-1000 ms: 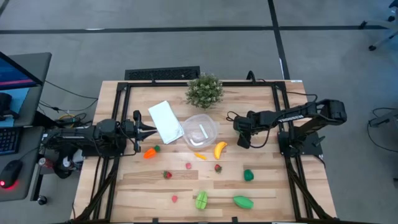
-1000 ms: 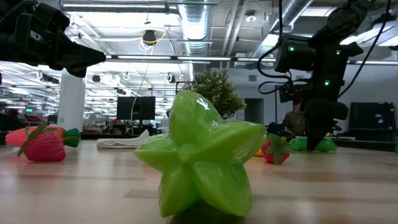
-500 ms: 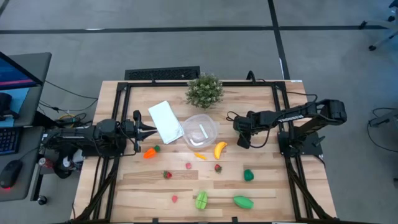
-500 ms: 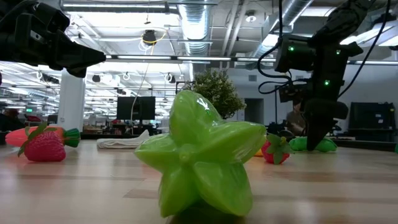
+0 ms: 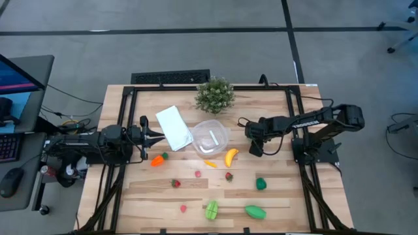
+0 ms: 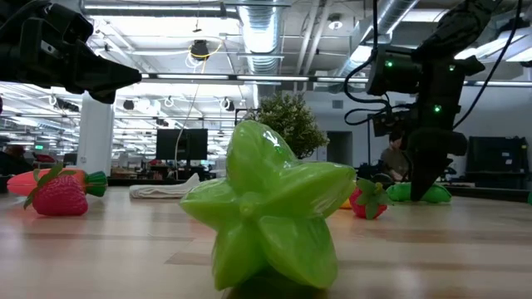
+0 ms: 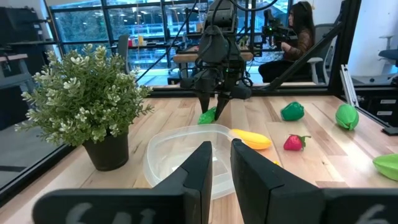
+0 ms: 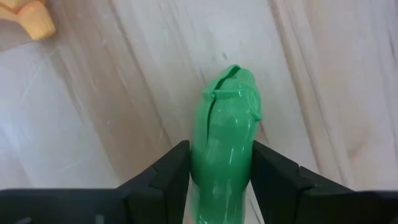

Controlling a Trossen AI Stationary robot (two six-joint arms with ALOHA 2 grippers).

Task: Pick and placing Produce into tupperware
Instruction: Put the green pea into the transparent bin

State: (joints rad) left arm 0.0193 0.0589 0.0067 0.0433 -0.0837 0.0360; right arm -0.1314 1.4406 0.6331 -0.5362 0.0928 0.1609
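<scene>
While we look down from above, the right tool (image 5: 255, 149) is lowered to the worktop (image 5: 281, 196), at about three o'clock from the clear tupperware (image 5: 209, 137). Its wrist view shows the two dark fingers (image 8: 163, 176) closed against the sides of a green toy vegetable (image 8: 225, 140) lying on the wood, so the tool has hold of it. We see the tip of the yellow banana (image 5: 230, 156) just beyond, at about nine o'clock from the tool.

The left tool (image 5: 159, 137) hovers at nine o'clock from the tupperware, its fingers (image 7: 200, 172) nearly together with only a narrow gap and nothing between them. A flat white cloth (image 5: 174, 128) lies just beside it.

The tupperware sits near the middle of the worktop, with a bushy potted plant (image 5: 214, 95) at twelve o'clock from it. The banana touches or nearly touches its rim at five o'clock; we cannot tell which. A carrot (image 5: 157, 160) lies at eight o'clock, well apart. Strawberries (image 5: 228, 175) and small red pieces are scattered at six o'clock. Farther out in that direction lie a green star-shaped piece (image 5: 211, 209), a green oval piece (image 5: 255, 211) and a dark green pepper (image 5: 261, 184). In the left wrist view we see a person (image 7: 297, 37) seated in the room beyond.
</scene>
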